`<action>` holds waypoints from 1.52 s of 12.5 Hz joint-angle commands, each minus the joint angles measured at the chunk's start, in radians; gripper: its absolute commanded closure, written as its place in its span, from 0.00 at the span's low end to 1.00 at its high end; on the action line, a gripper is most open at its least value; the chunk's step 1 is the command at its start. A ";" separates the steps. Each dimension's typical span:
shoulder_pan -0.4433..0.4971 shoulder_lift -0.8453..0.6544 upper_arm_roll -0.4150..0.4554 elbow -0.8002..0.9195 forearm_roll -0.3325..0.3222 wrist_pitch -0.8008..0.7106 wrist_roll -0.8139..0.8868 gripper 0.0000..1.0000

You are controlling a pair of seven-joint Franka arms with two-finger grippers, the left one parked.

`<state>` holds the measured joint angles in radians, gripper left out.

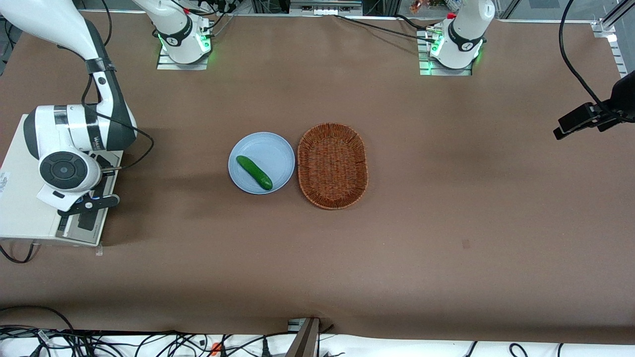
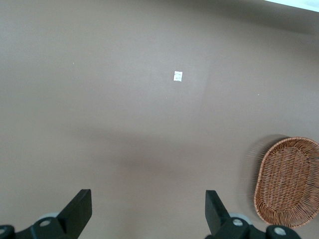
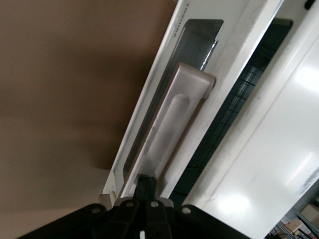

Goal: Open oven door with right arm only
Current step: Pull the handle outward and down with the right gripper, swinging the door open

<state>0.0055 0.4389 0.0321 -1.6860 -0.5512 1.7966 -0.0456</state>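
My gripper [image 1: 92,203] hangs over the oven door [image 3: 164,107] at my end of the table [image 1: 446,223], cucumber [image 1: 254,172] on plate [image 1: 270,146] beside basket [image 1: 332,166] mid-table.

Right arm [image 1: 74,134] bent low, end effector [image 3: 146,186] closed.

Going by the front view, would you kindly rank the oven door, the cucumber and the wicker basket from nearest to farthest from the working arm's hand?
1. The oven door: the hand is at its handle, at the working arm's end of the table.
2. The cucumber: on the blue plate, mid-table.
3. The wicker basket: beside the plate, toward the parked arm's end.
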 commanded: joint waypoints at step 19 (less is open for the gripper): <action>-0.010 0.245 0.000 0.015 0.072 0.256 0.047 1.00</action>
<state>0.0508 0.6750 0.0844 -1.6869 -0.4144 2.0643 0.0338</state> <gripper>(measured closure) 0.991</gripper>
